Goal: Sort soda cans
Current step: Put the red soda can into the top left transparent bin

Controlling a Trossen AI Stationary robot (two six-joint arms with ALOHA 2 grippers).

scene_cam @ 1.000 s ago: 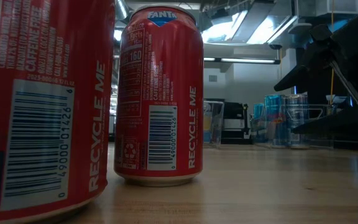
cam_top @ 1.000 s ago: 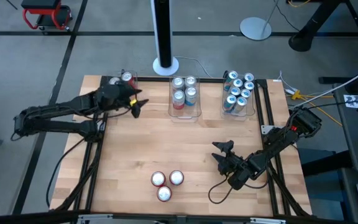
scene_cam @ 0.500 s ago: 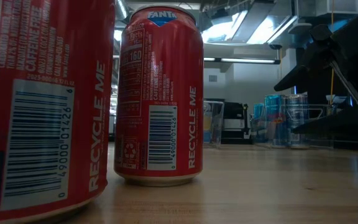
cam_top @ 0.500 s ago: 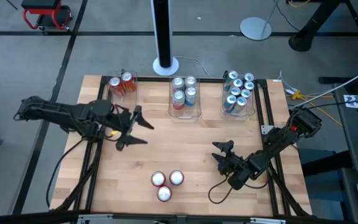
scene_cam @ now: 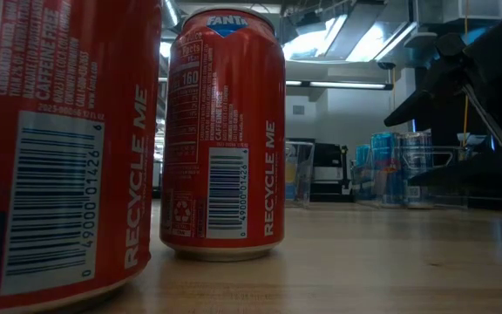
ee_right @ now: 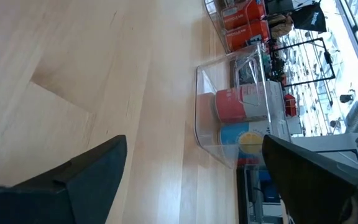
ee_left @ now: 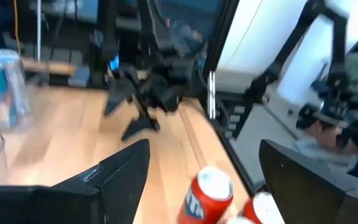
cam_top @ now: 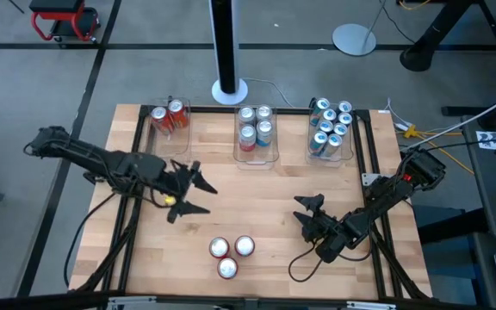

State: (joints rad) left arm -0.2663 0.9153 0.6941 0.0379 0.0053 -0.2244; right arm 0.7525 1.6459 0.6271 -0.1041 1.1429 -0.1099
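Observation:
Three red soda cans point(cam_top: 230, 254) stand upright in a cluster near the table's near edge; two of them fill the low view point(scene_cam: 225, 135). My left gripper point(cam_top: 197, 196) is open and hangs left of and beyond this cluster, pointing toward it; its wrist view shows the red cans point(ee_left: 207, 196) ahead between its fingers. My right gripper point(cam_top: 306, 210) is open and waits right of the cluster, touching nothing. Three clear bins at the far edge hold two red cans point(cam_top: 169, 115), a mix of red and blue cans point(cam_top: 256, 126) and several teal cans point(cam_top: 331, 127).
The three clear bins point(cam_top: 257, 157) stand side by side along the far edge. A black-and-white pole on a round base point(cam_top: 228, 89) rises behind them. Black rails point(cam_top: 370, 164) run down the table's right side. Bare wood lies between the bins and the near cans.
My left gripper has drawn away from the far-left bin and travelled toward the near edge and the right, closing on the three red cans. The two red cans it covered show in that bin. The right arm has kept still.

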